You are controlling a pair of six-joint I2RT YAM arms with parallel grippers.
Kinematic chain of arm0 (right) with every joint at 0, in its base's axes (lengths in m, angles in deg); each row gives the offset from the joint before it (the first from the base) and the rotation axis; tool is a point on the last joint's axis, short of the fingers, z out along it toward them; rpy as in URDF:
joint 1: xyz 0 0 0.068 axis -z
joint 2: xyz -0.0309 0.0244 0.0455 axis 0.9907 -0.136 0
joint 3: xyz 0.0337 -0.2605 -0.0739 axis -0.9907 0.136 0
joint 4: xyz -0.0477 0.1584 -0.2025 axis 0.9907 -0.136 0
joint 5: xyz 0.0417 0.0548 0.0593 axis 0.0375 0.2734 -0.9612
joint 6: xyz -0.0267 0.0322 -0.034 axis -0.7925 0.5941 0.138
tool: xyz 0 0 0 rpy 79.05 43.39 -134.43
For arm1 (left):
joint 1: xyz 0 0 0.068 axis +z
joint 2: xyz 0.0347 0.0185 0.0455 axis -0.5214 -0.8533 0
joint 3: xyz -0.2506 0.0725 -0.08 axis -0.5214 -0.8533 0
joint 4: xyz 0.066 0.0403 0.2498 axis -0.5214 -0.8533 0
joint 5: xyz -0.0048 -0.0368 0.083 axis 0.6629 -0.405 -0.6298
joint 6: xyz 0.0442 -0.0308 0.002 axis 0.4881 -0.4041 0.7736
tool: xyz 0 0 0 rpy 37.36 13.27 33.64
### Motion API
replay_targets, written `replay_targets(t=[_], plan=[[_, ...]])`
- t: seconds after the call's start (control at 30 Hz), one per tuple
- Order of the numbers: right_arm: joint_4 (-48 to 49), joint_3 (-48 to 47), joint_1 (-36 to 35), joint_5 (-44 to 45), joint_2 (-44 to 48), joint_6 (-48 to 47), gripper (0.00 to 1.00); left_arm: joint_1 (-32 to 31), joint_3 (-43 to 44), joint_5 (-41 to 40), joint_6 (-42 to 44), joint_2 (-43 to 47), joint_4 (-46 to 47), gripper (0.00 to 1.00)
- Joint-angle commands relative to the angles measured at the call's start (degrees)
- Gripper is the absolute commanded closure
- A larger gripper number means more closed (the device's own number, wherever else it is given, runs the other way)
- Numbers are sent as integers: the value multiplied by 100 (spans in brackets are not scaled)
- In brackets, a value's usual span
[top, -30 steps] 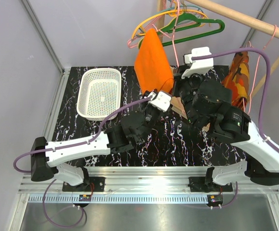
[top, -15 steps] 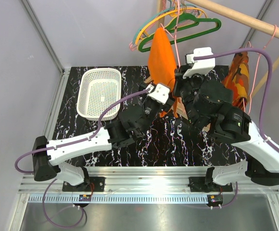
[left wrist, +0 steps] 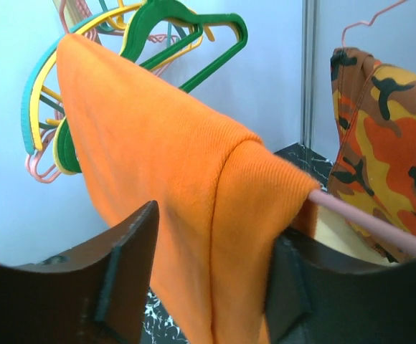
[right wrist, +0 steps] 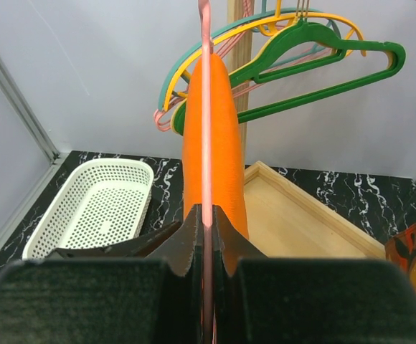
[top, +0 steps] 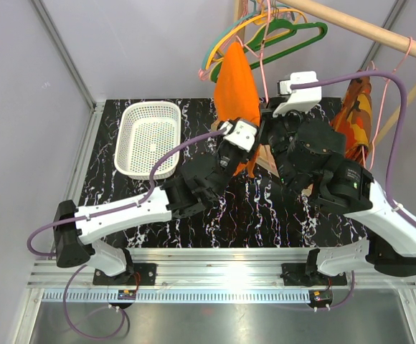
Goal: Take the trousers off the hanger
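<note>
The bright orange trousers (top: 237, 89) hang folded over the bar of the thin pink hanger (top: 263, 68), in front of the rail. In the left wrist view the trousers (left wrist: 179, 186) drape over the pink bar (left wrist: 366, 222). My left gripper (left wrist: 208, 287) is open, its jaws either side of the hanging cloth, which touches the right-hand finger (left wrist: 294, 287); it also shows in the top view (top: 245, 147). My right gripper (right wrist: 206, 236) is shut on the pink hanger wire (right wrist: 205, 107), just to the right of the trousers (right wrist: 219, 136); it also shows in the top view (top: 267, 136).
A white perforated basket (top: 149, 137) sits at the back left of the black marbled table (top: 265, 215). A wooden tray (right wrist: 301, 222) lies behind the trousers. Green, yellow and teal hangers (top: 287, 36) hang on the wooden rail (top: 366, 29). A camouflage-patterned garment (top: 355, 115) hangs at right.
The left gripper has risen and moved in towards the trousers, now straddling the cloth. The hanger has stayed nearly in place; only the trousers' cloth has shifted a little. The right gripper stays clamped on the wire.
</note>
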Motion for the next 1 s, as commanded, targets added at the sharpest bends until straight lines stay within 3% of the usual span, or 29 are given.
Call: replay_targets(t=[0.0,0.4,0.43,0.5,0.53,0.87,0.97], plan=[[816,-117,-61,-72,289,231,100,28,333,-150,155,-128,560,51],[596,-82,-70,-282,377,512,100,432,333,-282,130,-120,657,72],[578,-91,-69,-300,360,512,100,450,342,-300,165,-120,692,80],[552,-73,-69,-318,360,521,100,441,334,-361,296,-111,833,86],[561,-47,-69,-309,369,521,100,450,342,-362,349,-111,833,100],[684,1200,-61,148,904,529,100,441,-27,-309,271,951,755,100],[89,1578,-8,218,975,1082,100,432,-18,-195,104,1330,482,100]])
